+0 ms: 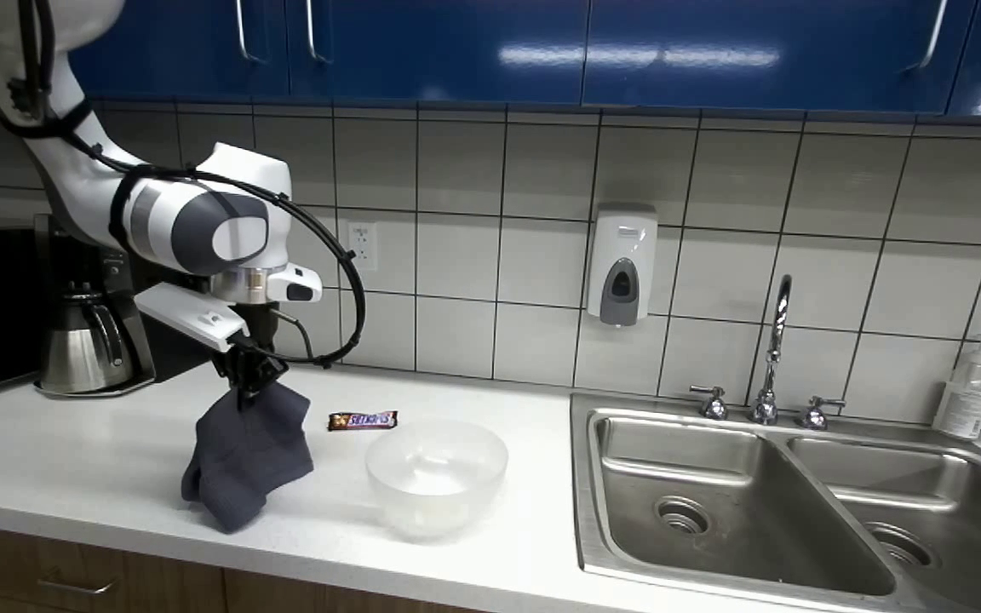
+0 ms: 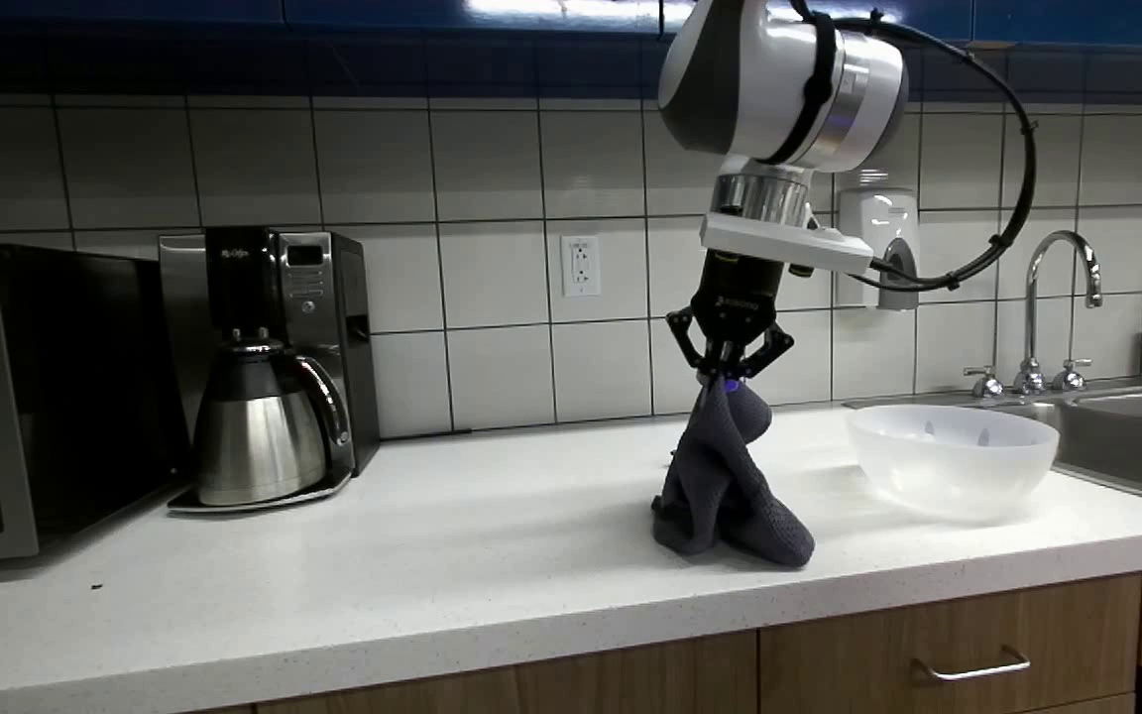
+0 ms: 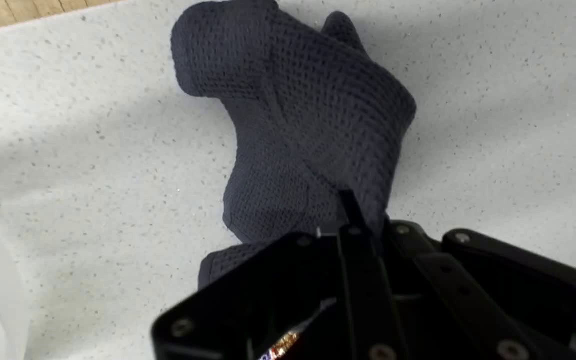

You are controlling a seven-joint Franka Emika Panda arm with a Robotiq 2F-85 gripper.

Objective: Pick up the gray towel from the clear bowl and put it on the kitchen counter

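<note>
Beneath the round, translucent frosted-white bowl (image 1: 435,519), the flat white counter (image 3: 118,130) is flecked with gray; beside it, the dark slate-gray cloth towel (image 3: 308,135) shows a waffle weave and, higher up, the jointed gripper (image 2: 726,376) is black; behind the bowl, pale rectangular wall tiles (image 1: 456,255) carry dark grid lines; above it, the glossy cabinets (image 1: 431,51) are blue

In the wrist view the gripper (image 3: 375,225) pinches the gray towel (image 3: 313,125), spread in folds over the counter (image 3: 103,175); part of the clear bowl (image 3: 5,285) shows at left; the gripper mostly hides a wrapper (image 3: 285,345).
</note>
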